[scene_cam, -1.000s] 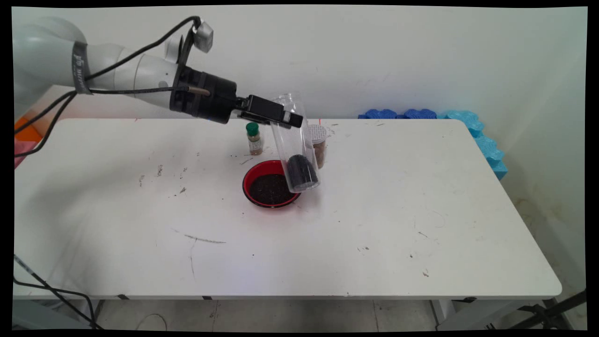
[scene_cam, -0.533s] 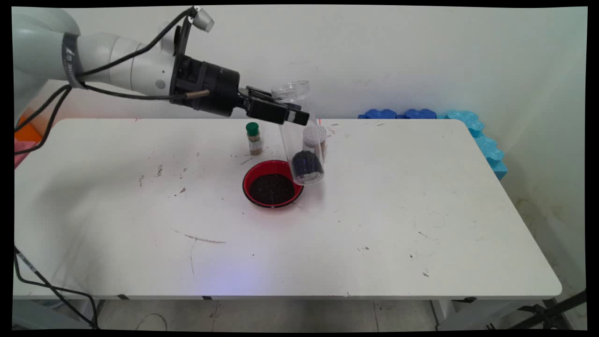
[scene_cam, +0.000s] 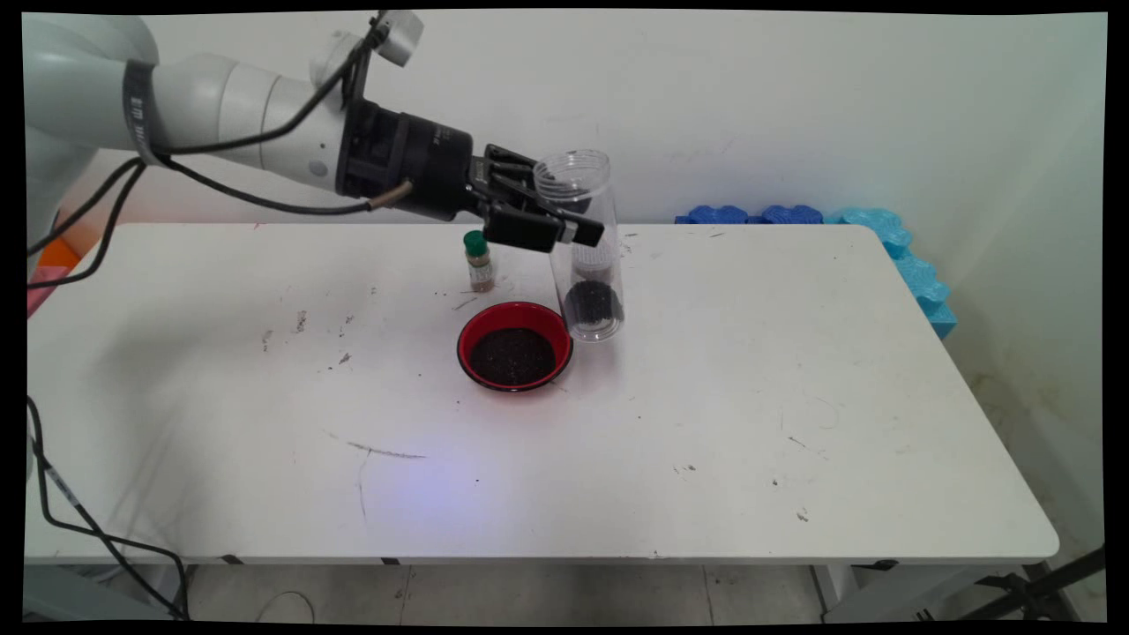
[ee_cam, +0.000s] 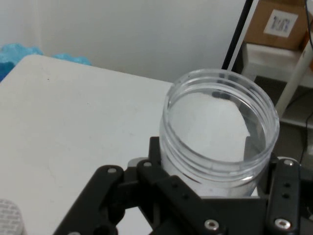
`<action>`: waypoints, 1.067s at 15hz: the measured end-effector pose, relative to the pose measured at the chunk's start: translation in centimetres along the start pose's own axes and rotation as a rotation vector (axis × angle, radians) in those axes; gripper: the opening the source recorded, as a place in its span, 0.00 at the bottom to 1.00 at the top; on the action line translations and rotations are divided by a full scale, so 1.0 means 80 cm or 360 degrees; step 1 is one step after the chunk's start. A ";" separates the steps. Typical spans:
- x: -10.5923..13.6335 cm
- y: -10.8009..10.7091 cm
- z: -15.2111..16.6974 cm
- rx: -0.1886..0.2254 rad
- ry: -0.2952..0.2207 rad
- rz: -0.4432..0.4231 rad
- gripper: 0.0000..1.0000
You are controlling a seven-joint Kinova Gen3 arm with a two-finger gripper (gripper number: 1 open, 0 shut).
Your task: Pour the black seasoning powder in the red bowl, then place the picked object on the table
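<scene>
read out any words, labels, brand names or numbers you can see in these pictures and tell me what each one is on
No text reads clearly in either view.
Cardboard box behind the table: a white label with dark marks, too blurred to read.
Dark band around the arm's link: white lettering, too small to read.
Green-capped bottle: no readable label.
Clear jar in the gripper, and red bowl: no text on them.

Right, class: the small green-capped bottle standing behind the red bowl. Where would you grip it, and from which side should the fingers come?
Grip the small green-capped bottle from straight above, fingers across its body just under the cap. It stands upright and slim. The red bowl lies in front, and the gripper with the clear jar sits on its right, so a side approach looks crowded.
</scene>
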 end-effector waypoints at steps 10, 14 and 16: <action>-0.032 0.023 0.041 0.0011 -0.0058 0.0093 0.00; -0.059 0.029 0.059 0.0012 -0.0084 0.0118 0.00; -0.074 0.033 0.067 0.0009 -0.0102 0.0128 0.00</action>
